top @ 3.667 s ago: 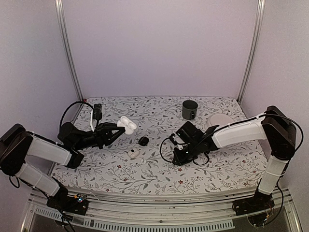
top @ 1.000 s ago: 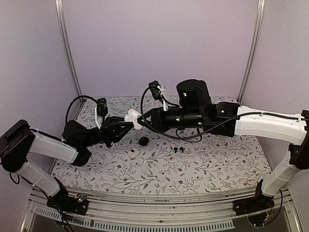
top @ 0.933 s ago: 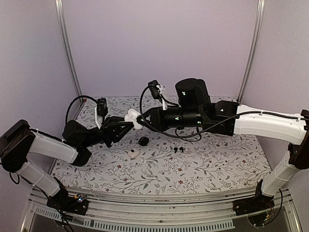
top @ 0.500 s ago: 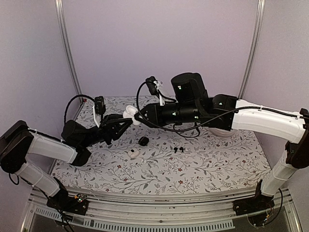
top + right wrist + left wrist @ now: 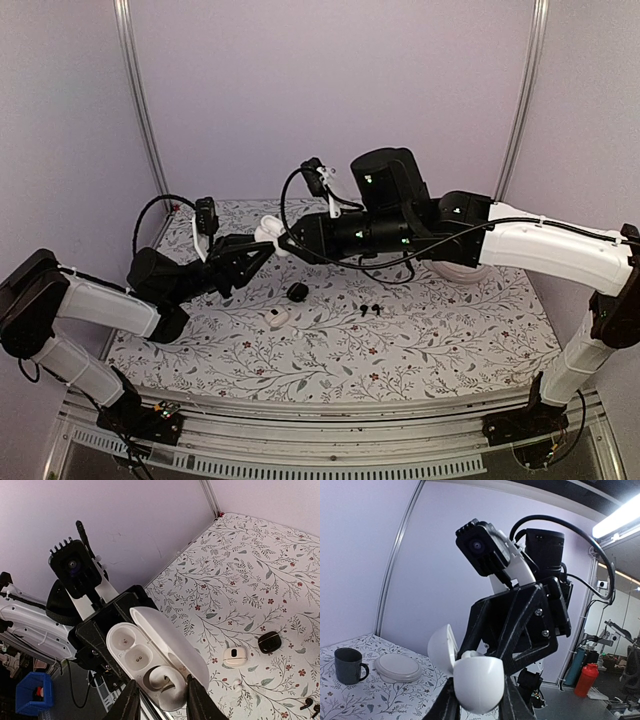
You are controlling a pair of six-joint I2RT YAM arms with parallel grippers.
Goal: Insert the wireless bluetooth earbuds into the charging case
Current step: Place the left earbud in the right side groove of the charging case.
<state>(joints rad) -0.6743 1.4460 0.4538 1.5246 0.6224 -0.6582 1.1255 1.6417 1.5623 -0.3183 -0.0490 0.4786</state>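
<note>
My left gripper (image 5: 258,243) is shut on a white charging case (image 5: 268,231) and holds it above the table with its lid open. In the left wrist view the case (image 5: 477,682) sits between my fingers, its lid (image 5: 442,647) tipped back. My right gripper (image 5: 291,240) meets the case from the right. In the right wrist view it (image 5: 161,696) is opening at a white earbud (image 5: 170,679) that sits in the near cavity of the case (image 5: 131,647). Two other cavities show empty. A black earbud pair (image 5: 370,308) lies on the table.
On the floral table lie a round black case (image 5: 297,291), a small white case (image 5: 277,317) and a loose white earbud (image 5: 236,682). A dark mug (image 5: 349,665) and a white round dish (image 5: 398,666) stand at the back right.
My right arm has swung from the table's right side up to the case held by my left gripper. Over the last second both grippers rose slightly and shifted left together.
</note>
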